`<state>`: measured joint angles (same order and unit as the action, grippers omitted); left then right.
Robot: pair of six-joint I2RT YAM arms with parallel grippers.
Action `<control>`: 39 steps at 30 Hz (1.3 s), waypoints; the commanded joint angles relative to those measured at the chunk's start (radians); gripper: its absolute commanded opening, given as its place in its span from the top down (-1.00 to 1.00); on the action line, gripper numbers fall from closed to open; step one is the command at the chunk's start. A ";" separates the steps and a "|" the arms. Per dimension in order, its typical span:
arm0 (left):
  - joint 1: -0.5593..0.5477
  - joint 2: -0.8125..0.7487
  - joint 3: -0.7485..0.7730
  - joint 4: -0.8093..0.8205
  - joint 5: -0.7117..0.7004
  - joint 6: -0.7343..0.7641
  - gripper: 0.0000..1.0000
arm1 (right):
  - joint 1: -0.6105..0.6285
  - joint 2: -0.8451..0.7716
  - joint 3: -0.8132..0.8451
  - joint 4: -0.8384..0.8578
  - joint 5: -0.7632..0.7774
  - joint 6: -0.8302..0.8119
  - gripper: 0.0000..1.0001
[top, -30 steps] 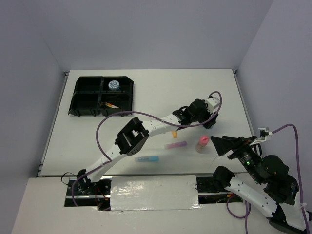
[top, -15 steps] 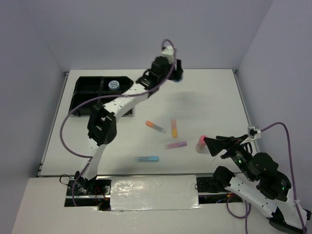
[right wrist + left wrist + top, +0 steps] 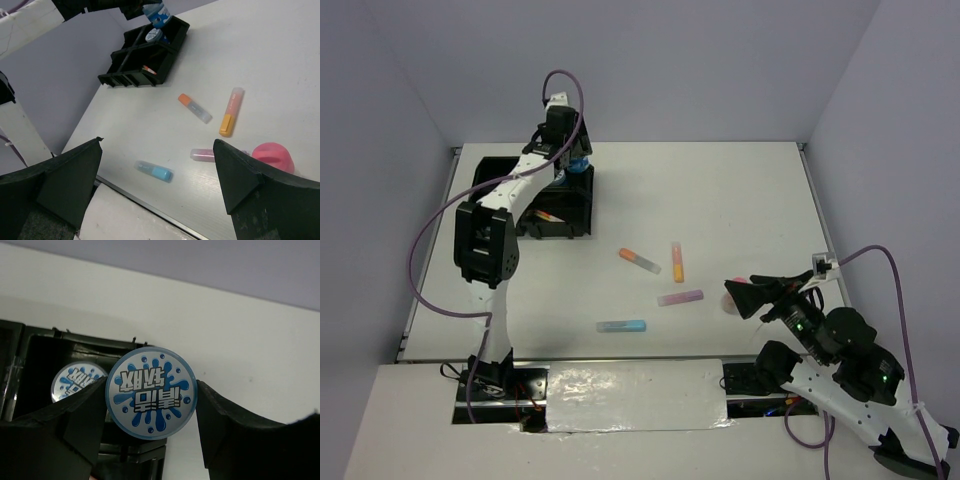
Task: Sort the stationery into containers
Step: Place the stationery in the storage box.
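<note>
My left gripper (image 3: 151, 407) is shut on a round blue-white tub and holds it above the right end of the black tray (image 3: 42, 347). A second tub lies in a compartment below. From above, the left gripper (image 3: 570, 158) hangs over the tray's (image 3: 492, 212) far right compartment, and thin pens (image 3: 548, 215) lie in a near one. My right gripper (image 3: 157, 142) is open and empty above the table's right side. The purple highlighter (image 3: 202, 155) and the pink-capped bottle (image 3: 272, 157) sit by its right finger.
An orange-capped highlighter (image 3: 639, 260) and a yellow-pink one (image 3: 677, 262) lie mid-table, with the purple (image 3: 680, 298) and blue (image 3: 622, 326) ones nearer. The right gripper (image 3: 765, 292) half hides the bottle (image 3: 732, 298). Walls close in the table's far, left and right sides.
The left arm has swung from the table's right middle across the back to the tray, carrying the tub. The right gripper has edged left, over the bottle.
</note>
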<state>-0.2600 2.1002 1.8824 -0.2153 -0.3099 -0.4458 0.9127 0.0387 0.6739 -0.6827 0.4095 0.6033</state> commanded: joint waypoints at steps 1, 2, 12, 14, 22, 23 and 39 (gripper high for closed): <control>0.011 -0.042 -0.022 0.077 0.081 -0.021 1.00 | 0.003 0.015 -0.014 0.067 -0.014 -0.022 -0.99; 0.018 -0.037 -0.028 0.076 0.084 -0.021 1.00 | 0.000 0.016 -0.017 0.071 -0.020 -0.023 -0.99; 0.045 -0.025 -0.086 0.079 0.094 -0.021 1.00 | 0.000 -0.002 -0.025 0.060 -0.028 -0.023 -0.99; 0.053 -0.019 -0.098 0.071 0.078 -0.024 1.00 | 0.000 -0.005 -0.027 0.060 -0.028 -0.022 -0.99; 0.076 -0.032 -0.140 0.085 0.023 -0.016 1.00 | 0.002 -0.005 -0.022 0.052 -0.034 -0.022 -0.99; 0.076 -0.034 -0.143 0.088 0.017 -0.016 1.00 | 0.000 -0.003 -0.023 0.054 -0.035 -0.022 -0.99; 0.077 -0.051 -0.213 0.120 -0.020 -0.027 -0.09 | 0.002 0.017 -0.031 0.075 -0.064 -0.028 -0.99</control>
<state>-0.1883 2.1006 1.6882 -0.1604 -0.2905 -0.4572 0.9127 0.0425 0.6449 -0.6651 0.3542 0.5922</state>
